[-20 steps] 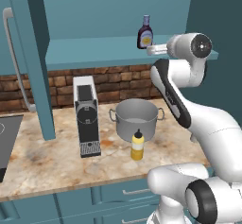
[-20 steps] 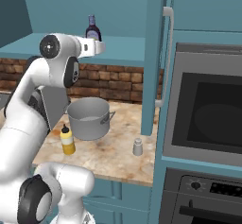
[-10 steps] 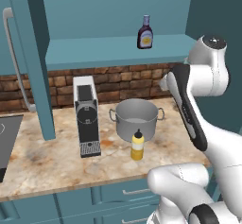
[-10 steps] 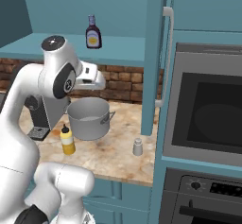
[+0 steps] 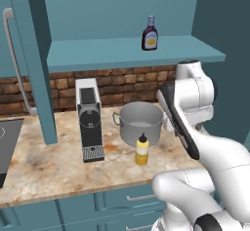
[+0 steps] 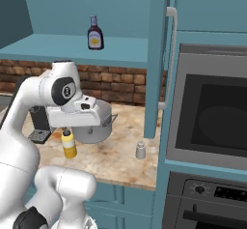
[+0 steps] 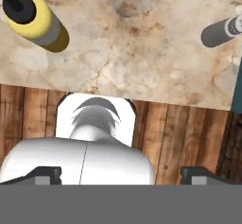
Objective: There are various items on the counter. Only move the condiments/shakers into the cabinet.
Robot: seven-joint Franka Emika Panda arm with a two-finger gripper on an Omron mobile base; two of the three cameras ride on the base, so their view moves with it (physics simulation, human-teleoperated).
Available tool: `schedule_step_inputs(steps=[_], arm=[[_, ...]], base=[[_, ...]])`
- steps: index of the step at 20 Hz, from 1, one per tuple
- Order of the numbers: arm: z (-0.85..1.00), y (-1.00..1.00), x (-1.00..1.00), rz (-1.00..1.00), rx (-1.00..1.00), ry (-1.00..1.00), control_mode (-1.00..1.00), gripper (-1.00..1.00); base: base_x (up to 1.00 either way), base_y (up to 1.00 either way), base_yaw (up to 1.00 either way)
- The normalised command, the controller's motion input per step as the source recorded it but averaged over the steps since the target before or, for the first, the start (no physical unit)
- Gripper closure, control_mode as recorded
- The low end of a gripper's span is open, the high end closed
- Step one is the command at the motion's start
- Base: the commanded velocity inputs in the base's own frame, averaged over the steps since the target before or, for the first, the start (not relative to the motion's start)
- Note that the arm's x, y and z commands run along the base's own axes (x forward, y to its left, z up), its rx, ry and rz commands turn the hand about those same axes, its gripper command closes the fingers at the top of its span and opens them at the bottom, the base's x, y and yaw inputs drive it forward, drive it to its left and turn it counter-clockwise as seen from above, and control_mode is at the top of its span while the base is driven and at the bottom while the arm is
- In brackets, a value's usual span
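The dark brown sauce bottle (image 5: 150, 33) stands upright on the flat shelf of the cabinet (image 5: 97, 54), so one condiment is already in its place. Two remain on the worktop (image 5: 49, 166): the yellow squeeze bottle (image 5: 141, 149) stands just in front of the steel pot (image 5: 140, 123), and the small shaker (image 6: 140, 150) stands apart to the right, near the tall cabinet side beside the oven (image 6: 212, 121). The coffee machine (image 5: 89, 120) is to the left of the pot and must stay where it is, as must the pot.

I judge that the step in hand is to go down for the next condiment. The hand (image 6: 89, 111) hangs above the worktop, over its front edge, in front of the pot, and its camera looks straight down: the yellow bottle is at the upper left of that view and the shaker at the upper right, both well off the middle. To do this well, the hand should first be centred over one of them, with the fingers on two opposite sides, and only then go down. For the yellow bottle, the approach should avoid the pot, which is very near behind it. The grip should be on the body, not on the thin black nozzle, so that the bottle remains upright.

The fingers are spread wide apart. The hand holds nothing and touches nothing.
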Motion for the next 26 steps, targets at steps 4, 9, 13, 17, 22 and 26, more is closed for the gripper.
schedule_step_inputs(steps=[4, 9, 13, 17, 22, 26], arm=[[-0.86, 0.87, 0.00, 0.15, -0.08, 0.03, -1.00, -1.00], [-0.98, 0.94, 0.00, 0.15, 0.00, 0.00, -1.00, -1.00], [-0.31, 0.34, 0.06, 0.06, 0.00, 0.14, -1.00, -1.00], [-0.09, 0.02, 0.17, 0.00, 0.13, -0.06, -1.00, -1.00], [-0.10, 0.00, 0.20, 0.00, 0.32, -0.21, -1.00, -1.00], [-0.21, 0.00, 0.32, -0.02, 0.11, -0.09, -1.00, -1.00]], base=[[0.00, 0.00, 0.00], [0.00, 0.00, 0.00], [0.00, 0.00, 0.00], [0.00, 0.00, 0.00], [0.00, 0.00, 0.00], [0.00, 0.00, 0.00]])
